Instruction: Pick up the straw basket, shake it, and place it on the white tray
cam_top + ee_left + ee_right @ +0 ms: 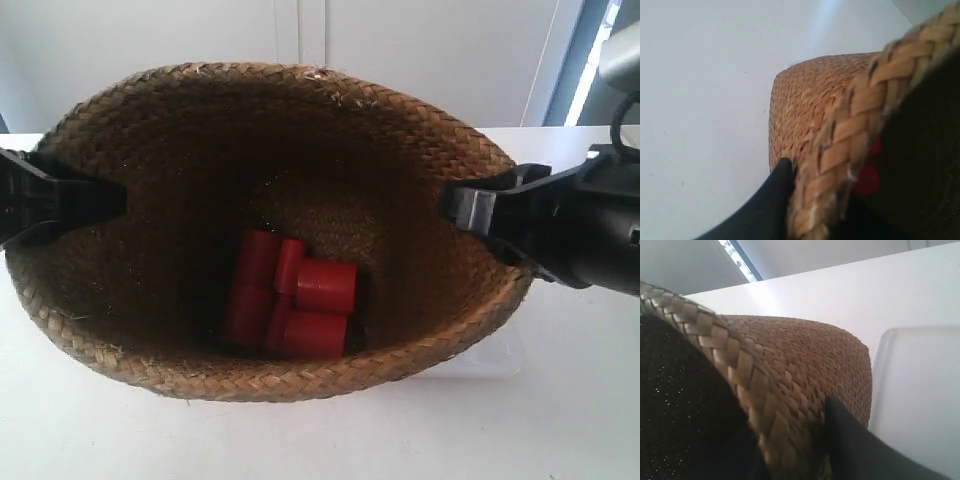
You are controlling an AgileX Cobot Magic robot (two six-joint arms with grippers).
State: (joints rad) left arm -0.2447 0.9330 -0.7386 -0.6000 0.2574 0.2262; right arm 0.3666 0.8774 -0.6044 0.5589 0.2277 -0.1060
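The straw basket (150,150) hangs between both arms, tilted so that its dark woven inside faces the exterior camera. The gripper of the arm at the exterior view's left (100,200) clamps one side of the braided rim. The other arm's gripper (468,210) clamps the opposite side. In the left wrist view my left gripper (815,195) is shut on the basket (805,100) rim, one black finger (780,175) outside the wall. My right gripper (790,435) is likewise shut on the basket (805,360) rim. The white tray (920,390) lies below, just beside the basket's base.
Several red cylinders (295,295) lie bunched at the bottom of the basket, and the red pieces (867,175) also show past the rim. The white table (560,420) spreads beneath. A corner of the tray (490,362) peeks out under the basket.
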